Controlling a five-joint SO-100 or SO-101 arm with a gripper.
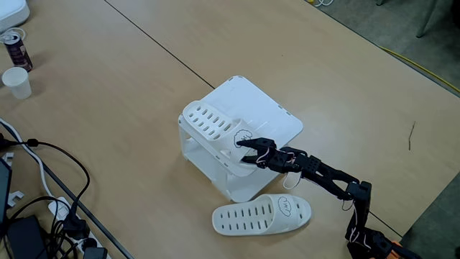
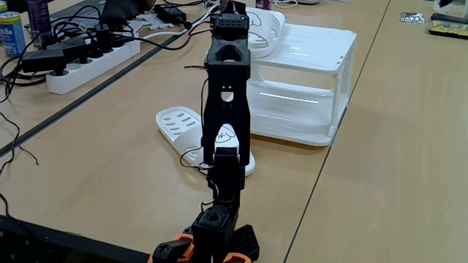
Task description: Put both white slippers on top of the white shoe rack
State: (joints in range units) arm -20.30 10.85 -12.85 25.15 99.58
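Observation:
The white shoe rack [image 1: 269, 119] stands in the middle of the table, and in the view from behind the arm it is at upper right [image 2: 314, 51]. One white slipper [image 1: 208, 121] lies on the rack's top along its left edge, seen beside the arm [image 2: 267, 29]. My gripper [image 1: 243, 151] reaches in from the lower right, its fingers open at that slipper's strap with the face drawing. The other white slipper [image 1: 262, 214] lies flat on the table in front of the rack, partly behind the arm [image 2: 175, 124].
A paper cup [image 1: 16, 82] and a can [image 1: 16, 49] stand at the far left. Cables and a power strip [image 2: 88, 62] crowd the left side. The arm's base [image 1: 363, 241] sits at the table's lower right edge.

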